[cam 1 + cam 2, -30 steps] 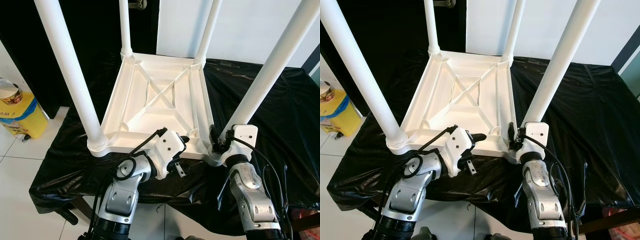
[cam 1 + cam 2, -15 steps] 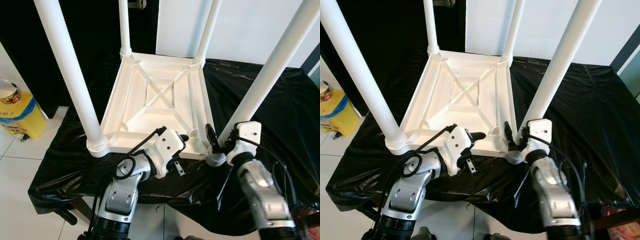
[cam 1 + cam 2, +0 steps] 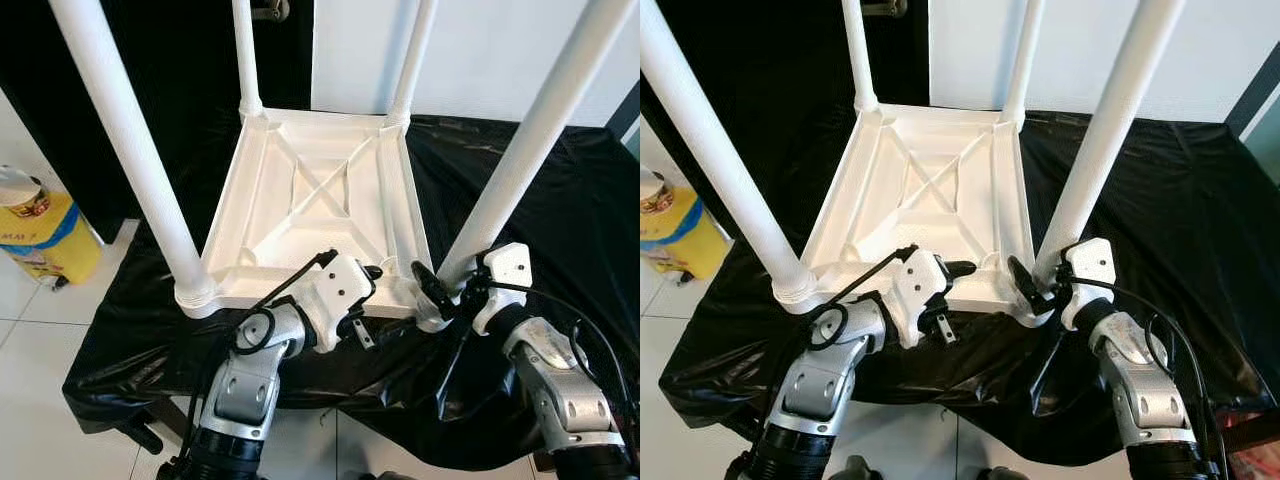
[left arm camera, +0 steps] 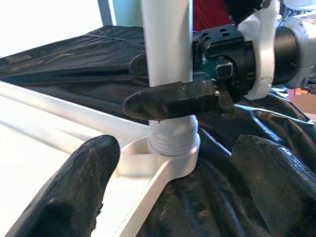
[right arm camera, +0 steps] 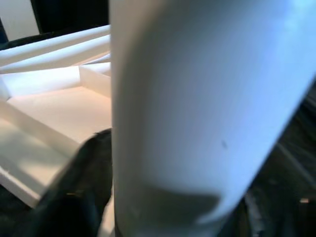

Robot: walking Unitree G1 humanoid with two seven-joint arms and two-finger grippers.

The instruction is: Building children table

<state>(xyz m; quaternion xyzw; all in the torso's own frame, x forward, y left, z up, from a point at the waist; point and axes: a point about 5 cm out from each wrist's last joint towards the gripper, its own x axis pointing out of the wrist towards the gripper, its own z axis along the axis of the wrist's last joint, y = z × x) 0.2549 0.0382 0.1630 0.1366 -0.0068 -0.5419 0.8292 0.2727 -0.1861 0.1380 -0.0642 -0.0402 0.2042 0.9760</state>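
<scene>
At lower right, our right gripper (image 3: 432, 288) straddles the near-right leg (image 3: 520, 150) at its socket, fingers apart; the leg's axis runs steeply upward. Our left gripper (image 3: 366, 275), open, points toward it.

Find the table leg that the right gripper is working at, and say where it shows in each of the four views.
Left eye view: the near right table leg slants up from lower centre-right to the top right corner.
Right eye view: it rises right of centre.
Left wrist view: upright at top centre.
Right wrist view: very close, blurred, across the middle.
Shared landmark: the right gripper at the leg's base.
</scene>
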